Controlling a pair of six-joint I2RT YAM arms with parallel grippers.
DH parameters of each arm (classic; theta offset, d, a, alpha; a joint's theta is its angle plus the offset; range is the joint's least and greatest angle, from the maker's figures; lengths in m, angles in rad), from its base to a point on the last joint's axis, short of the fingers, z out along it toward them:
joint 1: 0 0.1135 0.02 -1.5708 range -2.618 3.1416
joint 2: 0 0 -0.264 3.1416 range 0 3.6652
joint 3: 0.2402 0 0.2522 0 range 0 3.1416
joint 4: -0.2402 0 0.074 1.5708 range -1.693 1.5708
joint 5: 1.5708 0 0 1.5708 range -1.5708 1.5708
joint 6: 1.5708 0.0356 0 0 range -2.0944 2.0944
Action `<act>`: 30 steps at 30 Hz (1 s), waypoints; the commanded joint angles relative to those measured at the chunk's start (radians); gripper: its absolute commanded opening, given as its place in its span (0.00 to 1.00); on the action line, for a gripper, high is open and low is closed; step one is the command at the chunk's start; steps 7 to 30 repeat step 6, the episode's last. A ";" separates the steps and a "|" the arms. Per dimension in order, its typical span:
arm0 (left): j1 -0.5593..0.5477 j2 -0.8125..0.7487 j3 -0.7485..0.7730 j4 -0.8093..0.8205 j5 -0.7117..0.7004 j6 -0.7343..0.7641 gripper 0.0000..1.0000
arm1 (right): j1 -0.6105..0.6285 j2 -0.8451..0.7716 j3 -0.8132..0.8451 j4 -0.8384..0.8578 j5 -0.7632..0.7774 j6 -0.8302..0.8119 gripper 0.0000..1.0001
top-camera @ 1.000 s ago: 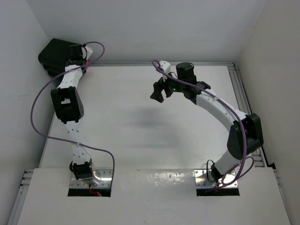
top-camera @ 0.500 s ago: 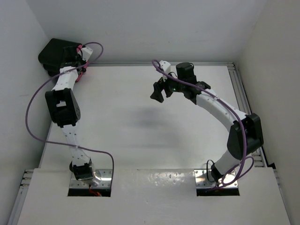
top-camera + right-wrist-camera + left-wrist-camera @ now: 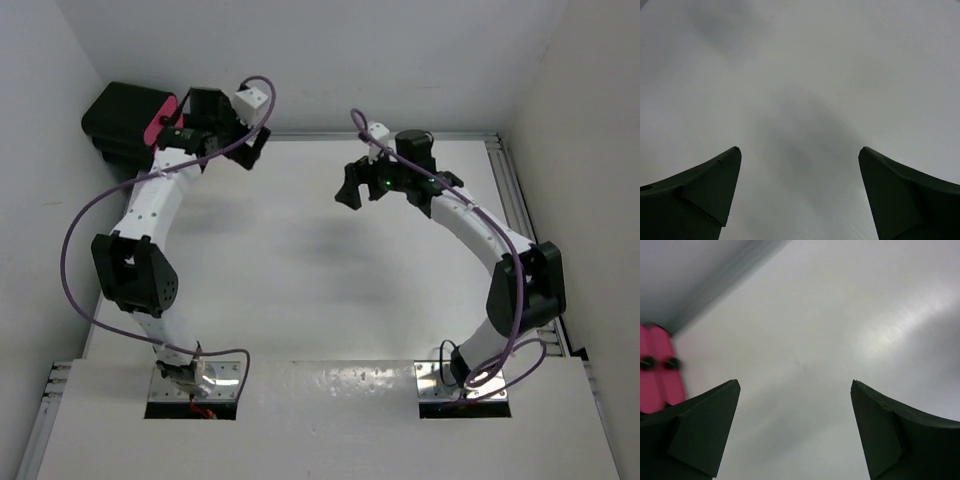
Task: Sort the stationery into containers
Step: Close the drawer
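Observation:
No stationery shows in any view. The containers are pink drawers (image 3: 660, 371) with small black knobs (image 3: 671, 362), set in a glossy black cabinet (image 3: 118, 118) at the table's far left corner. In the top view only a strip of pink drawers (image 3: 164, 120) shows. My left gripper (image 3: 250, 150) hangs just right of the cabinet. In its wrist view the left gripper (image 3: 794, 383) is open over bare table, nothing between its fingers. My right gripper (image 3: 347, 190) hovers over the far middle of the table. Seen from its own wrist, the right gripper (image 3: 800, 149) is open and holds nothing.
White walls close in the white table (image 3: 300, 290) at the back and both sides. A metal rail (image 3: 505, 185) runs along the right edge. Purple cables (image 3: 75, 225) loop off both arms.
My left arm has pulled out from the cabinet and swung right, and its gripper has opened wide. The right gripper has shifted slightly right.

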 commanded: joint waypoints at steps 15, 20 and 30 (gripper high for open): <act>-0.048 -0.141 -0.350 0.038 -0.059 -0.287 1.00 | -0.232 -0.074 -0.139 -0.028 0.044 0.159 0.99; -0.048 -0.141 -0.350 0.038 -0.059 -0.287 1.00 | -0.232 -0.074 -0.139 -0.028 0.044 0.159 0.99; -0.048 -0.141 -0.350 0.038 -0.059 -0.287 1.00 | -0.232 -0.074 -0.139 -0.028 0.044 0.159 0.99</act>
